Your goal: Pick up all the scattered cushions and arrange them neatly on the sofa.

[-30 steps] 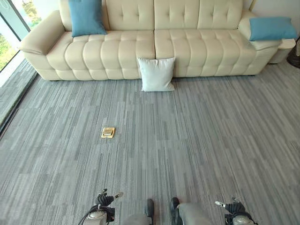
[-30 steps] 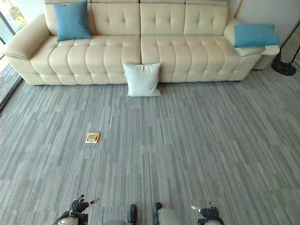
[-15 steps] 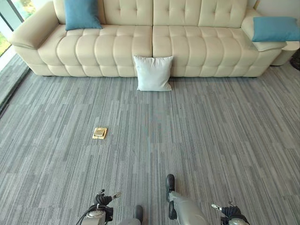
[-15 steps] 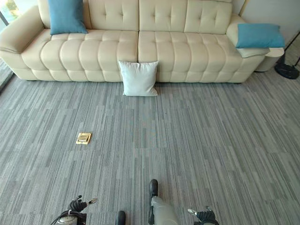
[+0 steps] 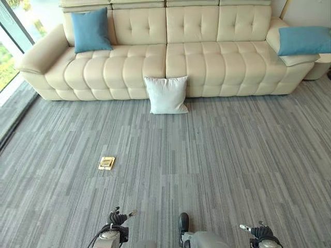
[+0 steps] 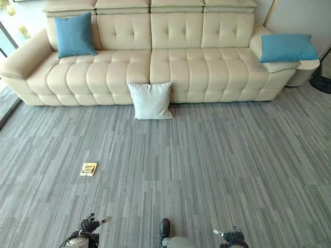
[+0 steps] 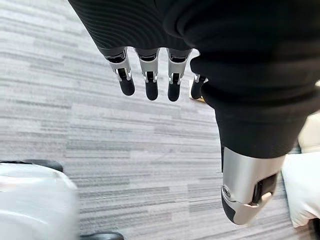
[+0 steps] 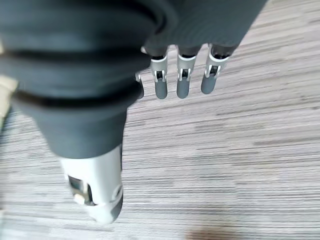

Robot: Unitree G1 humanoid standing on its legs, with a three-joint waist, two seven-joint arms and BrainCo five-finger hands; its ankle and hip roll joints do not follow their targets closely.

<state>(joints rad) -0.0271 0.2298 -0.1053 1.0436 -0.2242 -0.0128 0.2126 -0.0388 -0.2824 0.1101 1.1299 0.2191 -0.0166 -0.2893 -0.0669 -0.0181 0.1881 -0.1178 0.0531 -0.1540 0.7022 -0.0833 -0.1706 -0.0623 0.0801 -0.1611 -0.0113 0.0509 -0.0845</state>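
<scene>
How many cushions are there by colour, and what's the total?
Blue cushions: 2, one on the sofa seat, one on the sofa's armrest
White cushion: 1, on the floor leaning against the sofa front
Total: 3

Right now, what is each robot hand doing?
Left robot hand: open, fingers straight, holding nothing.
Right robot hand: open, fingers straight, holding nothing.

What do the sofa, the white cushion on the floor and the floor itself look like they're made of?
Sofa: probably leather or faux leather in cream, given its smooth, faintly shiny surface with button tufting and puffy stitched panels.
White cushion: looks like matte woven fabric over soft filling, as it sags slightly while leaning on the sofa front.
Floor: apparently low-pile carpet tiles, grey with fine streaks and visible seams.
</scene>
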